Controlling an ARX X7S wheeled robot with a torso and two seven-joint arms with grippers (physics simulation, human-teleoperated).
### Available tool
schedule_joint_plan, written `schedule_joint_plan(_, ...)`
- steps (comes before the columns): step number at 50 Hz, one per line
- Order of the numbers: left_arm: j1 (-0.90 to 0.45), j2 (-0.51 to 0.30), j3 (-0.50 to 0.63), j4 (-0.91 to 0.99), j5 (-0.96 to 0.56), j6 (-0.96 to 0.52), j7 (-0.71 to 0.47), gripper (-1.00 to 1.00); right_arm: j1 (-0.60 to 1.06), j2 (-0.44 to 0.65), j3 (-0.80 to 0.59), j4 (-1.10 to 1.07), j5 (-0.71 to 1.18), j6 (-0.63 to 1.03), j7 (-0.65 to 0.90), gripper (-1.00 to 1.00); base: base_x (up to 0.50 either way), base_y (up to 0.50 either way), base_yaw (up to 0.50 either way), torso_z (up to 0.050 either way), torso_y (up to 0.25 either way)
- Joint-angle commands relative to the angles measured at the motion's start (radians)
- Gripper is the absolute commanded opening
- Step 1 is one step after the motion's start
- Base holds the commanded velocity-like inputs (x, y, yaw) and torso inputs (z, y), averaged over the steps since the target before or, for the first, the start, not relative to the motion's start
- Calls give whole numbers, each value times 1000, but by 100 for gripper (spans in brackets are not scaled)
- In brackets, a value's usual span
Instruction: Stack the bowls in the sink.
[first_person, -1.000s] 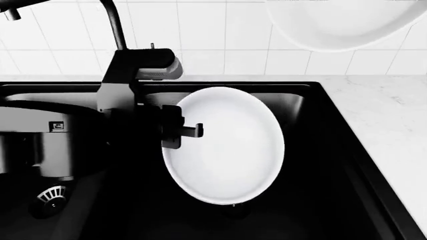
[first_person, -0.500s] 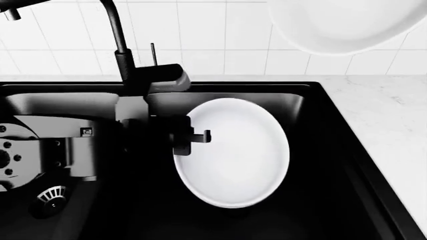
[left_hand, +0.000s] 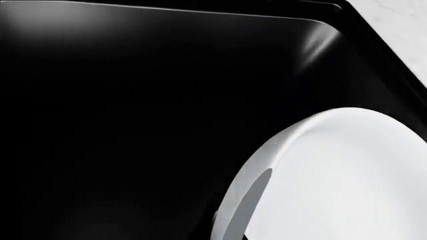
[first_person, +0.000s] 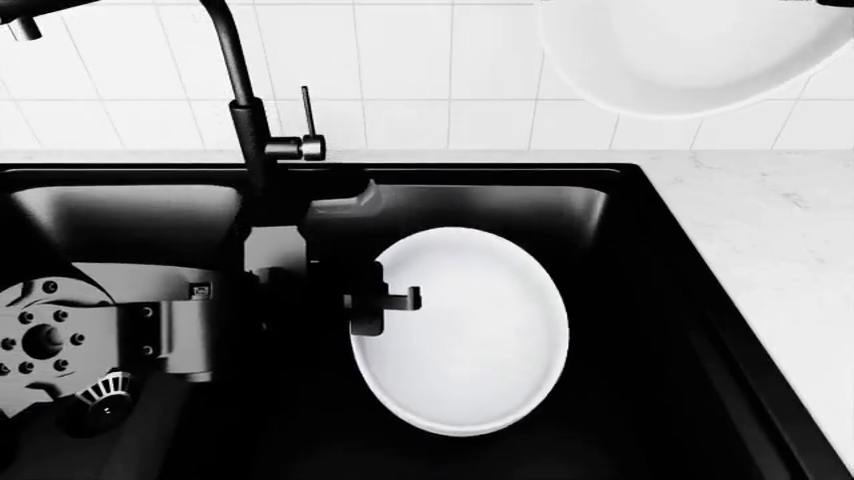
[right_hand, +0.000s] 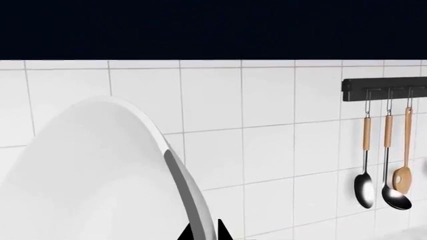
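Left hand (first_person: 390, 300) reaches low and level, fingers clamped; right hand (right_hand: 203, 231) is raised, fingers closed.

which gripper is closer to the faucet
Left. The left gripper grips the rim of a bowl in the sink, just below the faucet. The right holds the other bowl up high, off to the side.

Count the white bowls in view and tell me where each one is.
2. One bowl is in the sink's right basin, gripped at its rim by the left claw. The other bowl is held high at the tiled wall.
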Motion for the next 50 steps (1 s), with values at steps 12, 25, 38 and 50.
schedule_joint_plan(12, 11, 6, 17, -7, 3, -22, 7, -100, -11, 5, 11, -2, -15, -6, -4, -100, 0, 0, 0, 0, 1)
schedule_joint_plan(25, 13, 6, 32, -11, 2, -39, -3, -100, -18, 6, 14, -5, -17, -8, -5, -100, 0, 0, 0, 0, 1)
schedule_joint_plan(38, 17, 28, 51, -31, 8, -58, 7, -100, -25, 10, 17, -7, -18, -11, -7, -100, 0, 0, 0, 1, 1)
schedule_joint_plan(50, 13, 58, 56, -53, 15, -64, 26, -100, -33, 12, 20, -6, -21, -16, -12, -100, 0, 0, 0, 0, 1)
